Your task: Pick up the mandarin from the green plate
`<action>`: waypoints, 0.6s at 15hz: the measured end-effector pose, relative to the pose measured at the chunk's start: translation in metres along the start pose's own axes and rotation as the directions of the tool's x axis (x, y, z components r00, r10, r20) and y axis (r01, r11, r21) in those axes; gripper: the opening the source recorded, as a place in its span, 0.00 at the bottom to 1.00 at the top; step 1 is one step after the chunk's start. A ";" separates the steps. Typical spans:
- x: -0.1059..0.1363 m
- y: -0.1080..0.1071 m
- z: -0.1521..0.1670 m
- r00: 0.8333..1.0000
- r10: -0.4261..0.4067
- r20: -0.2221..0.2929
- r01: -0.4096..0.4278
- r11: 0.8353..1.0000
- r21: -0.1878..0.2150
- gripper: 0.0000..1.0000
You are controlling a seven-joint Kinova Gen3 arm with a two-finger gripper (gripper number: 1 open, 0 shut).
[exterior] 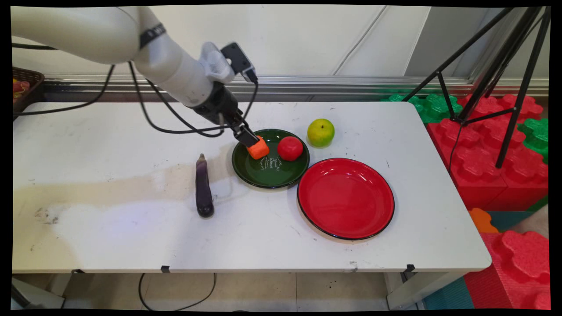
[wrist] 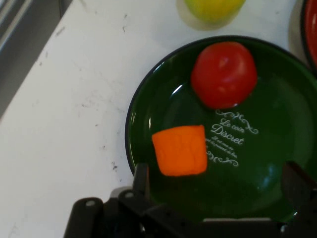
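Arm angled down-right, claw (wrist: 215, 186) spread wide.

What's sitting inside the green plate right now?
The green plate holds an orange chunk and a red tomato, apart from each other. The open gripper hovers over the chunk. The gripper's linkage covers the plate's near rim in the hand view.

Bright, even light; soft shadows

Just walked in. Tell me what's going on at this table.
The arm's gripper hangs open over the green plate, right by an orange chunk lying in it beside a red tomato. A green apple sits behind the plate, a bare red plate to its right, and an eggplant to its left.
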 end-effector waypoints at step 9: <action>-0.001 -0.006 0.073 0.994 -0.048 0.095 0.049 0.999 -0.006 1.00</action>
